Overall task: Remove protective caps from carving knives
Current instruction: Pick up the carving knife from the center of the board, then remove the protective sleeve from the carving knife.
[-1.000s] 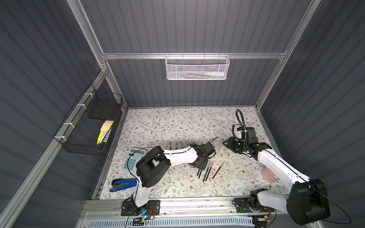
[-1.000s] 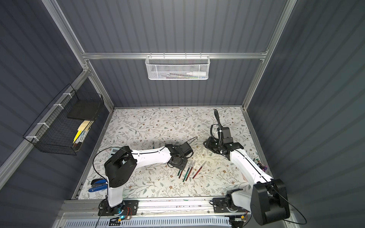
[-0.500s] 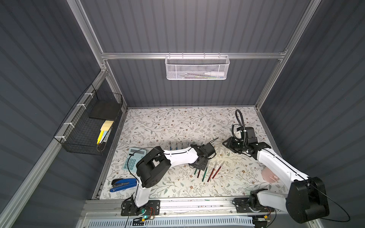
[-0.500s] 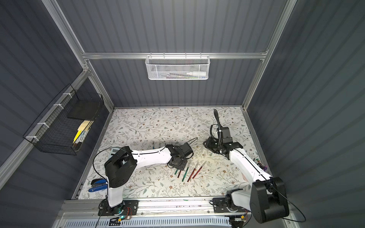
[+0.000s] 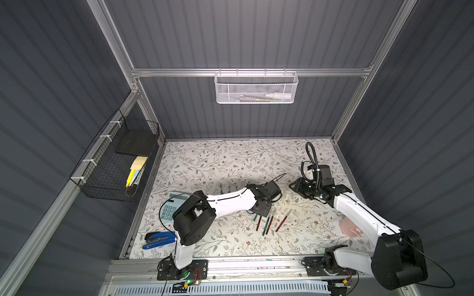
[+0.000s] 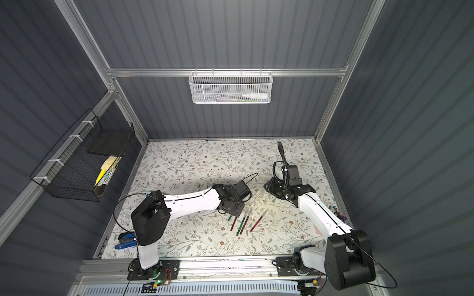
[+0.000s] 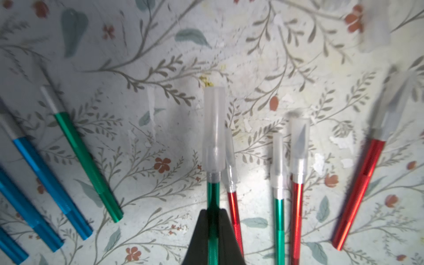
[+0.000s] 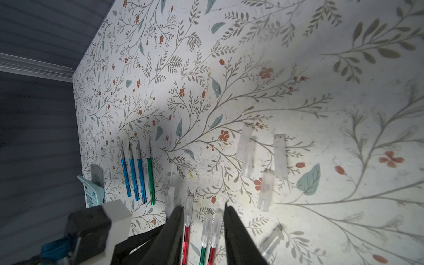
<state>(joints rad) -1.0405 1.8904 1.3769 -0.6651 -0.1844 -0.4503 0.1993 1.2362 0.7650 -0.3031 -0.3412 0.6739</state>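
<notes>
My left gripper (image 7: 213,213) is shut on the green handle of a carving knife (image 7: 213,191) whose whitish protective cap (image 7: 214,128) is still on. Beside it, several capped red and green knives (image 7: 298,195) lie on the table. Uncapped blue knives (image 7: 49,183) and an uncapped green one (image 7: 87,160) lie apart in a row. In both top views the left gripper (image 5: 261,208) (image 6: 232,208) is low over the knife cluster (image 5: 266,224). My right gripper (image 8: 202,208) (image 5: 297,188) is open and holds nothing, behind the cluster. Four loose caps (image 8: 280,156) lie near it.
A teal calculator (image 5: 174,207) and a blue stapler (image 5: 159,239) sit at the table's left. A pink disc (image 5: 350,226) lies under the right arm. A black wire basket (image 5: 115,166) hangs on the left wall, a white mesh basket (image 5: 256,88) on the back rail.
My left gripper has closed on the green knife's handle at the cluster. The right arm has hardly moved.
</notes>
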